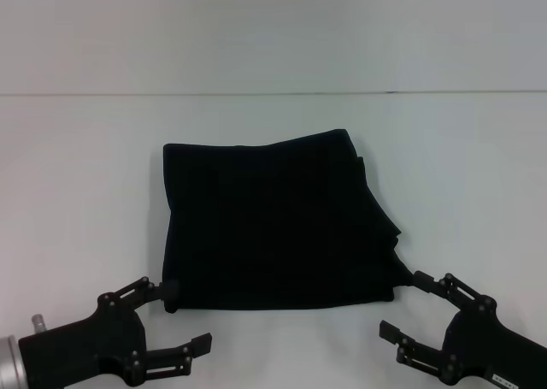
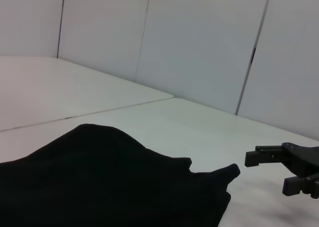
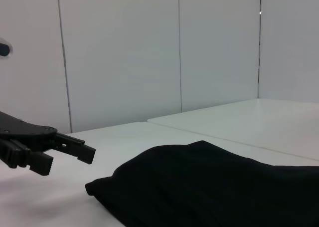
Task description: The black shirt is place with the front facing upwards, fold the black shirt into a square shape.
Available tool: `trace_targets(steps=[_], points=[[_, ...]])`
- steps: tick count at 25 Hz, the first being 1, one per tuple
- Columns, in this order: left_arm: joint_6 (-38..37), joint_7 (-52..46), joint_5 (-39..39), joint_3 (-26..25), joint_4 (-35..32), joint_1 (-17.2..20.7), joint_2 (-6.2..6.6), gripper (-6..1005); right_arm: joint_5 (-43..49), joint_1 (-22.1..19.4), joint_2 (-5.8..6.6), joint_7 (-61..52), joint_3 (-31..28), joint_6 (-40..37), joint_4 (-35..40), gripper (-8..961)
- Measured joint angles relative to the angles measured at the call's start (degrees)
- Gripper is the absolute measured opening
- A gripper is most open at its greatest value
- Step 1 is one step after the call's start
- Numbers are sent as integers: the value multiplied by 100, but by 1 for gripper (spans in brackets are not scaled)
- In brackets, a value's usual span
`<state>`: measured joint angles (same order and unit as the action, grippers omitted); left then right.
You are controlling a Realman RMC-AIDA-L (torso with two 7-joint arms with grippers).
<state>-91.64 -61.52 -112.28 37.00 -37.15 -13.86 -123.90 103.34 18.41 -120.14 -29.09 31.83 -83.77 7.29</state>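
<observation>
- White table (image 1: 85, 175) fills the head view, with a thin seam line running across it behind the cloth, and pale wall panels stand beyond it in both wrist views.
- Left gripper (image 1: 175, 316) is at the near left, its fingers spread apart and holding nothing; the upper fingertip is just at the near left corner of the cloth, and I cannot tell if it touches.
- Black shirt (image 1: 273, 226) lies between the two grippers and beyond their fingertips, already folded into a nearly square bundle. No print and no label are visible, so the front seems folded inside.
- Right side of the bundle is less tidy: some layers step out along that edge.
- Right gripper (image 1: 410, 308) is at the near right, fingers also released and empty, the upper fingertip just beside the near right corner.
- In my judgement the folding is almost finished. The next move calls either for pulling both arms away, or for a small correction of the uneven right edge.
- Left wrist view shows the right gripper (image 2: 281, 172) apart from the cloth corner (image 2: 229, 172); right wrist view shows the left gripper (image 3: 65, 154) above the table, near the other corner. The head view does not show this height.
</observation>
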Motion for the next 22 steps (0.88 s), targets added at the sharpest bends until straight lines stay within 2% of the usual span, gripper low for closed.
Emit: trace_targets(steps=[22], points=[[21, 6, 5, -175, 8, 6, 9, 962, -43, 6, 0, -5, -135, -14, 0, 897]])
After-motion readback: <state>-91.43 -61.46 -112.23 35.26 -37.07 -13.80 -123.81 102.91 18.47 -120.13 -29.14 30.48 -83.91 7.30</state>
